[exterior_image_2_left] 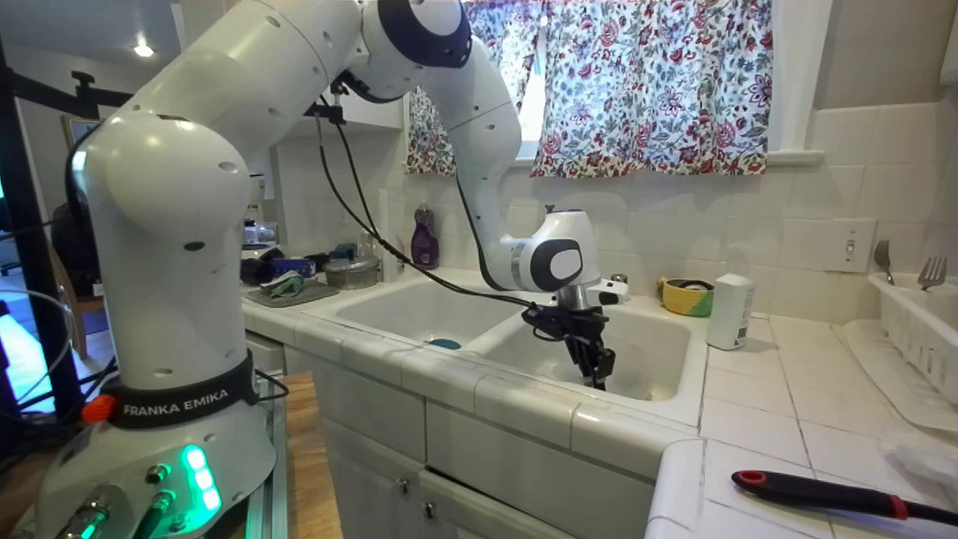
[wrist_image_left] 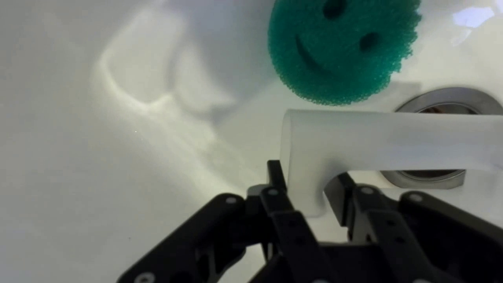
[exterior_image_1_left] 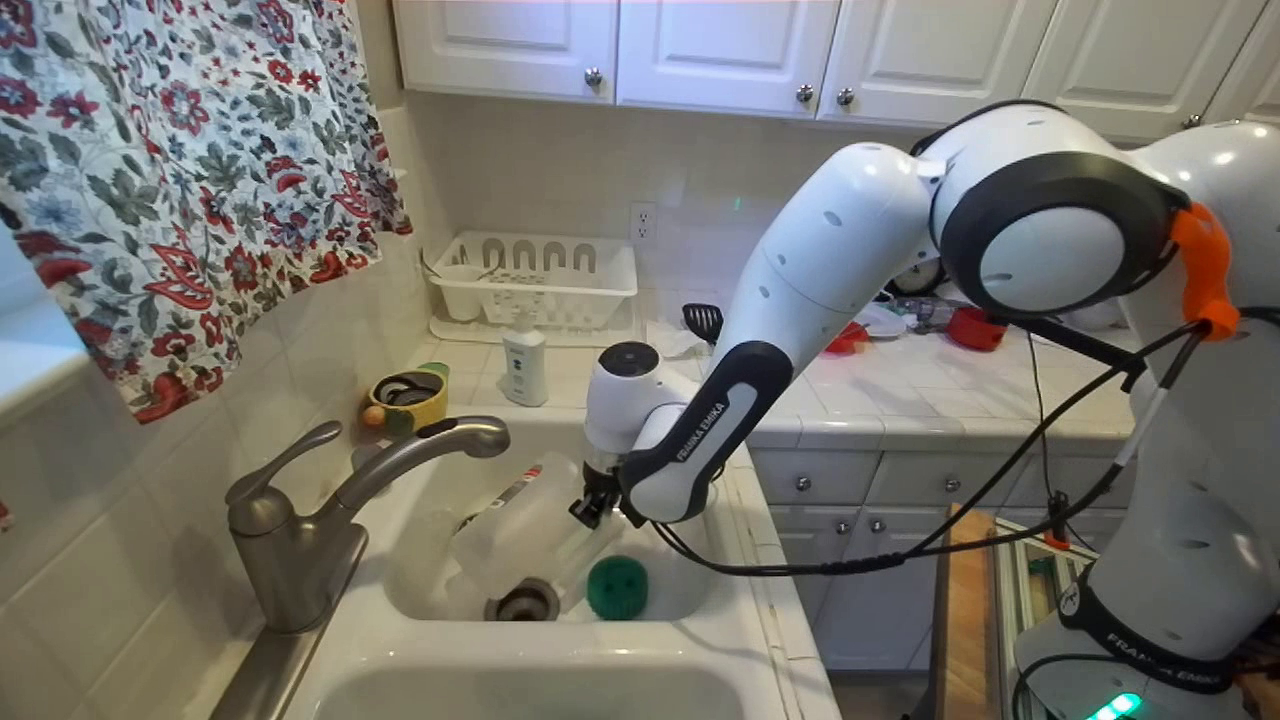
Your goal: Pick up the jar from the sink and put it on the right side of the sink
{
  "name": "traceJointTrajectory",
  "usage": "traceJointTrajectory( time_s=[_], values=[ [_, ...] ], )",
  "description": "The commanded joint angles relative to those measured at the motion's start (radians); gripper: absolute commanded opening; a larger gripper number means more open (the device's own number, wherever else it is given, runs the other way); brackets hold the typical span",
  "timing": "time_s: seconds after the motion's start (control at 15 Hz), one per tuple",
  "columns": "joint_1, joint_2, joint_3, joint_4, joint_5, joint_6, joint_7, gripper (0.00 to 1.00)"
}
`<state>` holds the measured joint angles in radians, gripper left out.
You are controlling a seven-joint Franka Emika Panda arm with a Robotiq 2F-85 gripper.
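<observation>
gripper (wrist_image_left: 309, 184) astride jar (exterior_image_1_left: 522, 532) handle, sink (exterior_image_1_left: 530, 642) room alongside

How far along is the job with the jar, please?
Done: the jaws are in place at the jar. In hand: the grasp; the wrist view shows them either side of its handle, but I cannot tell whether they grip. Remaining: lifting and placing on the right, since the jar is inside the sink.
</observation>
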<state>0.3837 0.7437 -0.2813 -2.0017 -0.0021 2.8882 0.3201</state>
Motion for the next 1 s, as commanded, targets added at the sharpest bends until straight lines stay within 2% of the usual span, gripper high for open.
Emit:
traceJointTrajectory(
  time_s=[0.0,0.27,0.47,0.67,0.93],
  values=[
    [0.107,-0.106,-0.092,-0.077,-0.089,-0.120,0.075,0.08],
    [0.207,-0.191,-0.183,-0.096,-0.267,-0.252,0.196,0.08],
    [0.241,-0.261,-0.197,-0.097,-0.414,-0.374,0.276,0.08],
    [0.223,-0.341,-0.143,-0.094,-0.549,-0.532,0.323,0.08],
    [0.168,-0.428,-0.026,-0.075,-0.711,-0.775,0.400,0.08]
  ],
)
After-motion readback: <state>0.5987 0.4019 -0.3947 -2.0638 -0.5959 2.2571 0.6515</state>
